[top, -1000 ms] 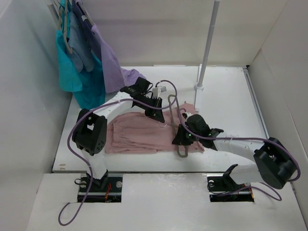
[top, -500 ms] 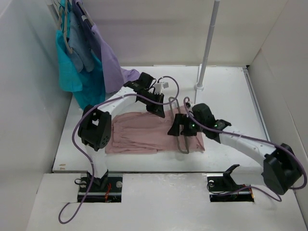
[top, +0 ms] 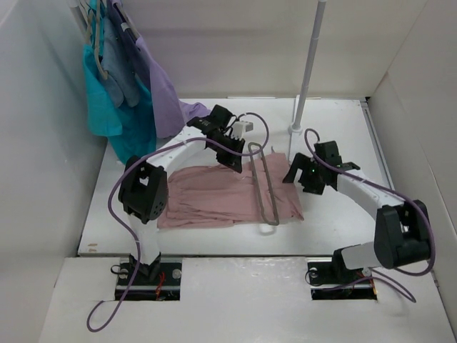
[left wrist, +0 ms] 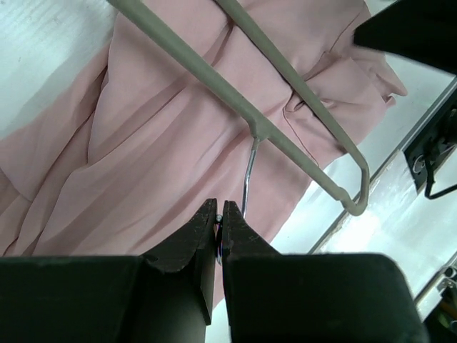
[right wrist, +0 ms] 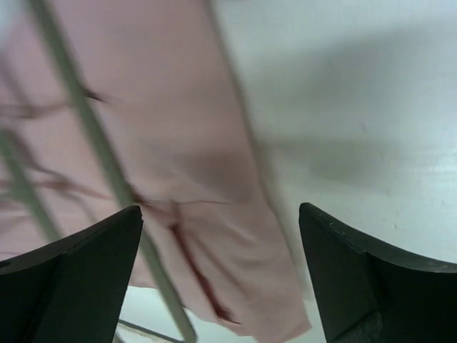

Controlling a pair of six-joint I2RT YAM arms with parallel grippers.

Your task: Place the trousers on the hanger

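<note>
The dusty-pink trousers [top: 203,199] lie flat and wrinkled across the middle of the white table. The light-grey hanger [top: 265,187] rests slanted over their right end, its far end raised. My left gripper [top: 236,160] holds that far end, shut on the hanger's thin metal hook [left wrist: 246,177]. In the left wrist view my left gripper [left wrist: 219,211] is above the trousers [left wrist: 143,157], with the hanger's bars [left wrist: 207,84] running beyond. My right gripper [top: 295,174] hovers open just right of the hanger. In its wrist view my right gripper [right wrist: 220,214] holds nothing, with the trousers [right wrist: 178,143] and a hanger bar [right wrist: 100,158] beneath.
Teal, blue-grey and lavender garments [top: 118,89] hang on a rail at the back left, the lavender one reaching the table. A white pole [top: 308,64] stands on a base [top: 295,129] at the back centre. White walls enclose the table [top: 343,143].
My right gripper has opened, let go of the hanger and pulled back to the right. The left gripper has shifted the hanger's hook end slightly toward the back right.
</note>
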